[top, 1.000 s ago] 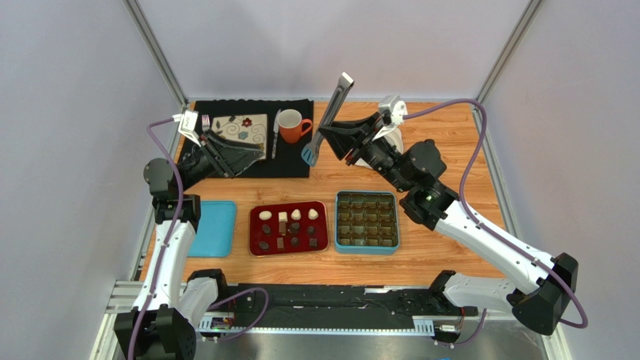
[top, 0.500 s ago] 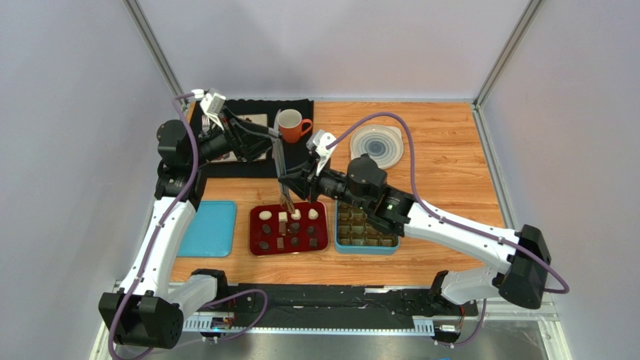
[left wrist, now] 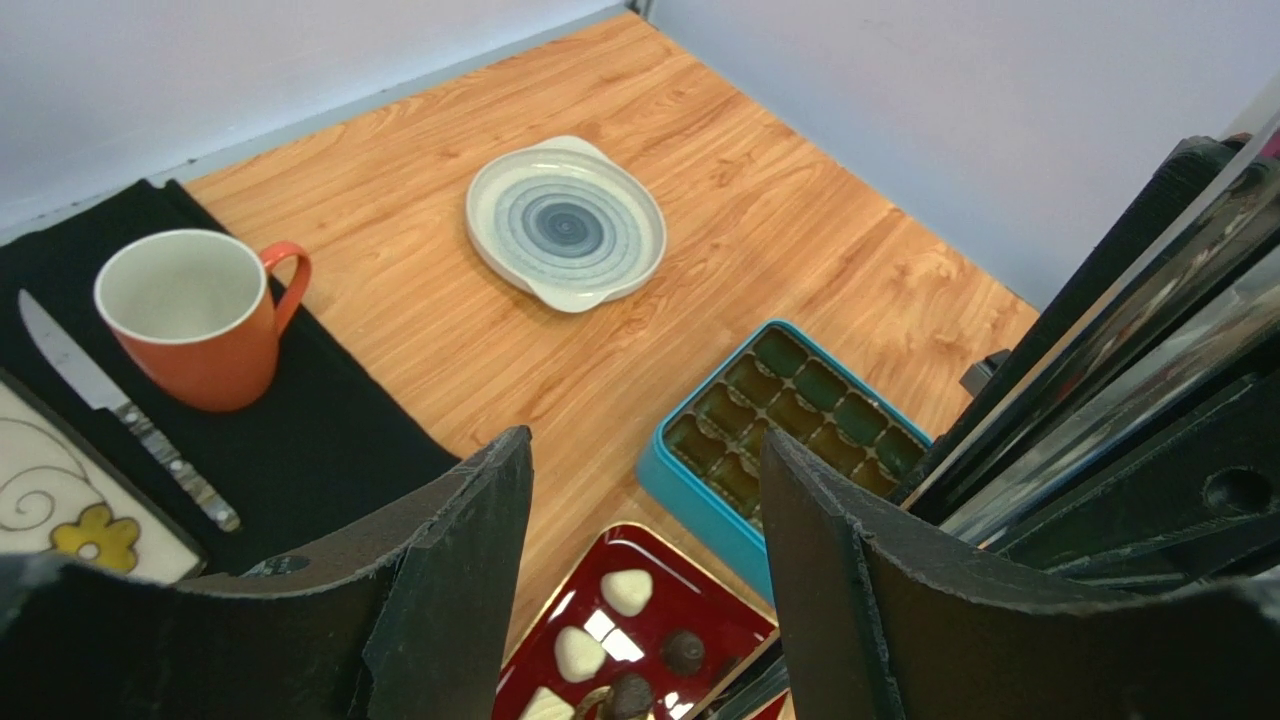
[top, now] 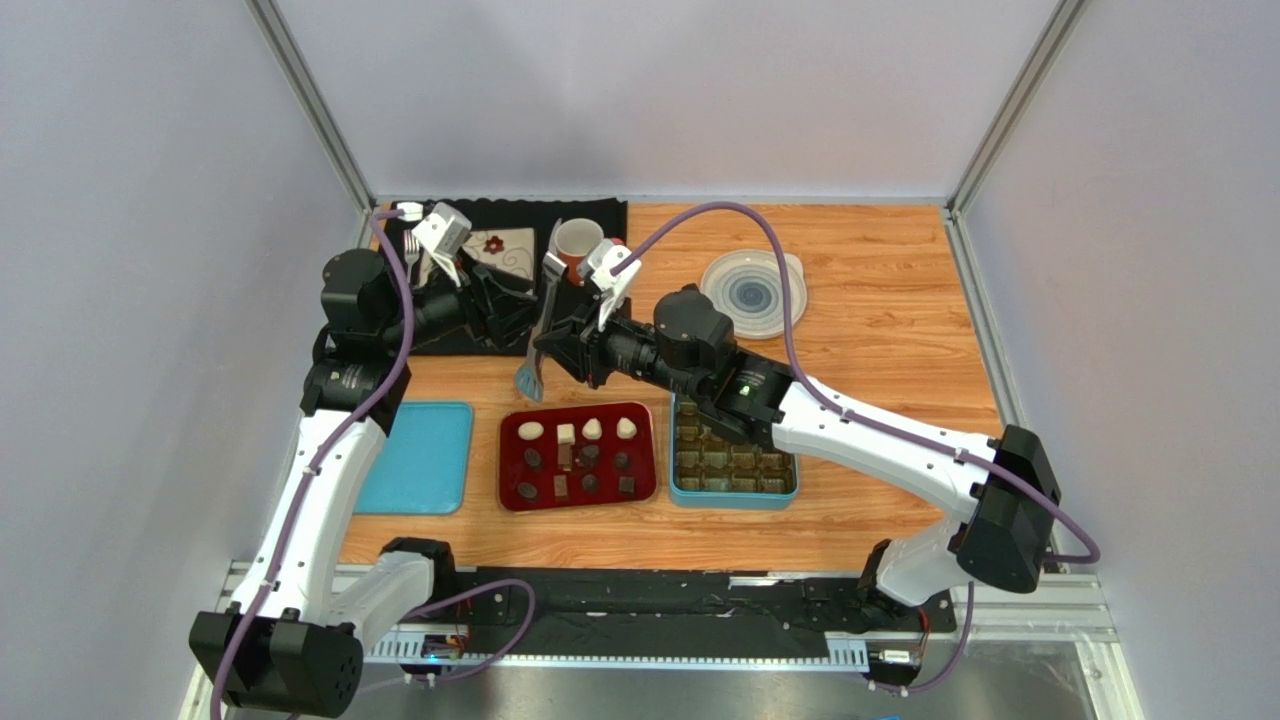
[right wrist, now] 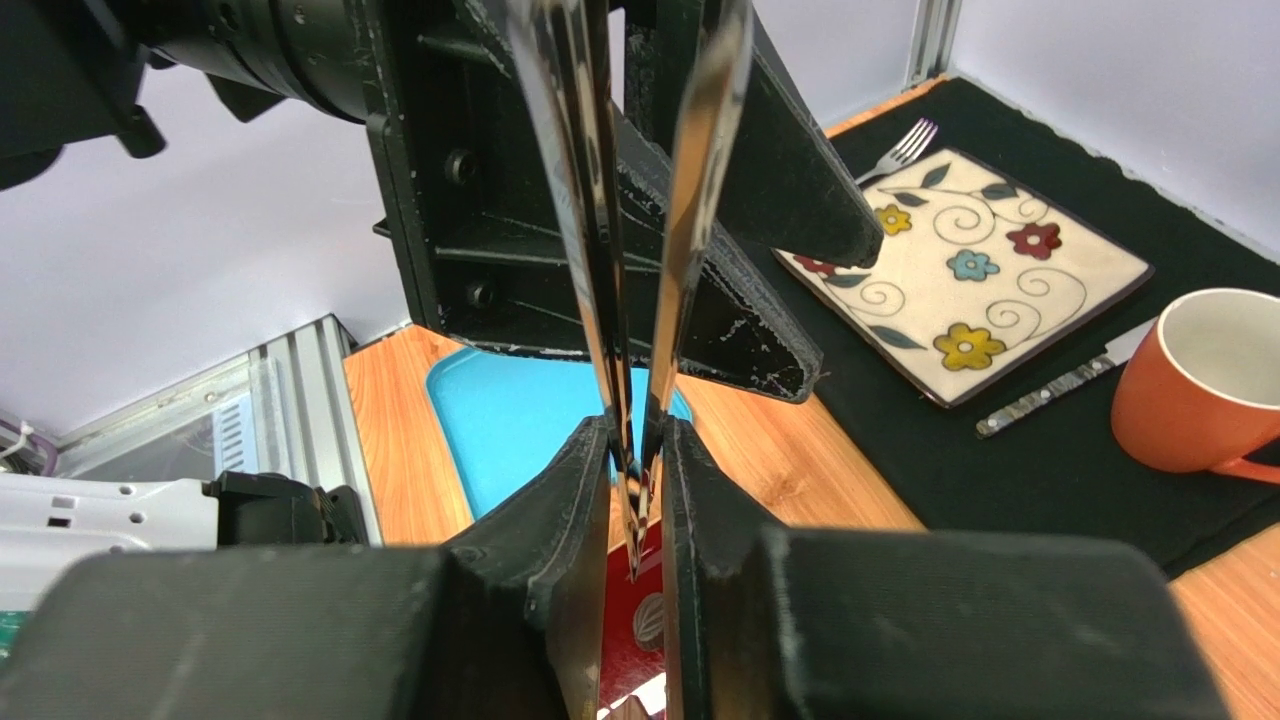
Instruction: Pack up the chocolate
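The right end effector (right wrist: 636,450) is clamped narrow on one pair of metal tongs (right wrist: 579,225). The tongs' tip hangs above the far left corner of the single red tray (top: 648,443). The left end effector (left wrist: 646,450) stands wide, holding nothing, beyond that corner.

The chocolate (top: 592,431) lies in the tray: about twelve pieces, four of them pale and in the far row, the rest dark. One teal box (top: 733,495) sits just right of the tray and one teal lid (top: 428,458) just left of it.

Beyond the tray are one black mat (left wrist: 346,435), one mug (left wrist: 196,315), one knife (left wrist: 113,405), one fork (right wrist: 902,147) and one square plate (right wrist: 969,285). One round plate (left wrist: 567,222) lies far right of the tray.

The right arm stretches leftward over the box. The left arm bends over the mat.
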{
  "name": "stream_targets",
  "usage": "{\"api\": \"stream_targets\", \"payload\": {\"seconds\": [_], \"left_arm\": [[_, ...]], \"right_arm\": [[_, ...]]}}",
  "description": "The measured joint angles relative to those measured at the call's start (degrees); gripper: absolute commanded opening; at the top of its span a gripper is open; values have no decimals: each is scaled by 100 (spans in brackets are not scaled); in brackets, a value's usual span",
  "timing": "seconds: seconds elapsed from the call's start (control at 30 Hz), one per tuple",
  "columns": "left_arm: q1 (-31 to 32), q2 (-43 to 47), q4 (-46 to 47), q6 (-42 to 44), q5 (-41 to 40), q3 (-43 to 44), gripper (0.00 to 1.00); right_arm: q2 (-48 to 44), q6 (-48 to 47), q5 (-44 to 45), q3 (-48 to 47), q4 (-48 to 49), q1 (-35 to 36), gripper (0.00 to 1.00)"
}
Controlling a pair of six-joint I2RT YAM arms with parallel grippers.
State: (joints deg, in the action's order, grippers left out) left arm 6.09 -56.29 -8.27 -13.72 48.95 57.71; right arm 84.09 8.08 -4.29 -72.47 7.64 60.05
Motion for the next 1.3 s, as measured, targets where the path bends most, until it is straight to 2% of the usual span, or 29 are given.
{"api": "stream_targets", "payload": {"seconds": [0.23,0.47,0.7,0.83,0.93,1.0,1.17,1.3], "left_arm": [[0,2,-144,264,-190,0,65],[22,50,-157,380,-343,-17,65],[33,85,-61,317,-389,-68,65],[33,92,96,203,-389,-66,64],[81,92,103,118,-345,-66,64],[81,94,142,57,-343,-66,64],[85,103,173,-28,-310,-63,63],[101,116,92,0,-310,13,65]], "right_arm": [[223,20,35,-201,-170,2,16],[457,35,103,-413,-402,2,22],[496,195,496,-400,-264,66,22],[538,304,686,-376,46,94,32],[599,345,758,-376,284,90,33],[632,358,789,-376,332,87,31],[671,402,822,-376,380,87,13],[669,422,837,-376,398,76,8]]}}
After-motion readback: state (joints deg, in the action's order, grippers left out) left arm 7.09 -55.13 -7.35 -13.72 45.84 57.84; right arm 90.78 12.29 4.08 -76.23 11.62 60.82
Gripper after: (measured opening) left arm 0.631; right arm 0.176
